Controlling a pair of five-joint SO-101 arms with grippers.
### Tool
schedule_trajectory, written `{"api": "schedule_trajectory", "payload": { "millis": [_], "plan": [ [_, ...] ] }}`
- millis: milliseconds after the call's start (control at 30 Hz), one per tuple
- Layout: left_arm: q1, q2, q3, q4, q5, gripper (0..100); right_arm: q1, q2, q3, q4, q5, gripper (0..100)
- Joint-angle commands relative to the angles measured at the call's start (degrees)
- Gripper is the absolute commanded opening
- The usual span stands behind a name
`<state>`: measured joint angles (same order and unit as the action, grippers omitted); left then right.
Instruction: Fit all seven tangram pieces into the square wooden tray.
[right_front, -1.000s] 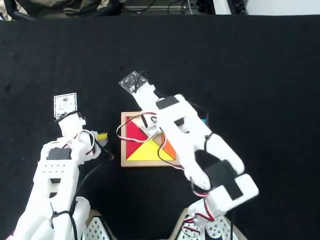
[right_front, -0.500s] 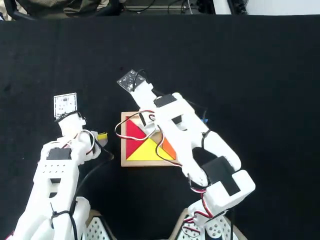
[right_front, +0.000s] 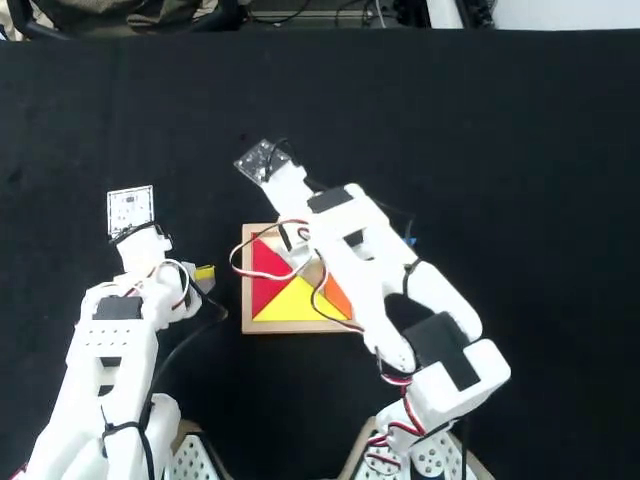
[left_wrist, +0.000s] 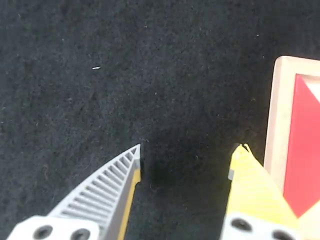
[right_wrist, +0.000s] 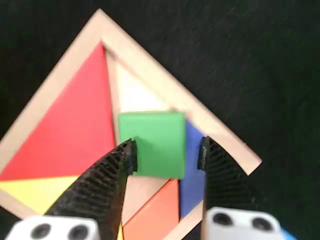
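The square wooden tray (right_front: 247, 282) lies at the table's middle, holding a large red triangle (right_front: 267, 268), a yellow triangle (right_front: 285, 303) and an orange piece (right_front: 339, 297). In the right wrist view the tray (right_wrist: 150, 70) also holds a blue piece (right_wrist: 192, 150). A green square (right_wrist: 155, 142) lies askew there, overlapping the blue piece. My right gripper (right_wrist: 167, 150) hovers open, its fingers flanking the green square. My left gripper (left_wrist: 190, 150) stands open just left of the tray (left_wrist: 280, 100), with nothing but black cloth between its fingers. The high view places that gripper (right_front: 208, 290) beside the tray's left edge.
Black cloth covers the whole table, with wide free room to the far side and the right. The right arm (right_front: 370, 280) stretches over the tray's right half and hides it from above. Cables and gear line the far table edge.
The right arm has shifted slightly to the left and farther over the tray, then held still. The left arm has not moved.
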<state>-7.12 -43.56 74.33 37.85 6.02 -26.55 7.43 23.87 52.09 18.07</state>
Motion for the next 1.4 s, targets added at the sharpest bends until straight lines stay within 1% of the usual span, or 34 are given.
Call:
{"api": "schedule_trajectory", "payload": {
  "millis": [0, 133, 300, 467, 700, 900, 967, 1067, 1200, 1367],
  "plan": [
    [0.6, -1.1, -0.5, -1.1, 0.5, 28, 1.8, -0.7, -4.4, 0.3, -0.5, 18.5],
    [0.6, -1.1, -0.5, -1.1, 0.5, 28, 1.7, -0.2, -4.6, 0.1, -0.4, 13.0],
    [0.6, -1.1, -0.5, -1.1, 0.5, 28, 2.1, -0.2, -5.4, -1.5, -0.4, 10.0],
    [0.6, -1.1, -0.5, -1.1, 0.5, 28, 1.8, 0.3, -5.1, -1.3, -0.5, 1.0],
    [0.6, -1.1, -0.5, -1.1, 0.5, 28, 2.0, 3.7, -4.8, -1.1, -0.4, 1.8],
    [0.6, -1.1, -0.5, -1.1, 0.5, 28, 1.6, -2.6, -5.1, -1.7, -0.7, 1.8],
    [0.6, -1.1, -0.5, -1.1, 0.5, 28, 0.7, -3.0, -5.0, -4.0, -0.8, 1.8],
    [0.6, -1.1, -0.5, -1.1, 0.5, 28, -0.5, -0.8, -5.2, -5.5, -0.5, 1.8],
    [0.6, -1.1, -0.5, -1.1, 0.5, 28, -1.7, 4.1, -7.9, -4.7, -0.4, 1.8],
    [0.6, -1.0, -0.1, -2.6, 0.5, 28, -2.2, 7.9, -11.6, 0.0, -0.4, 1.8]
  ]
}}
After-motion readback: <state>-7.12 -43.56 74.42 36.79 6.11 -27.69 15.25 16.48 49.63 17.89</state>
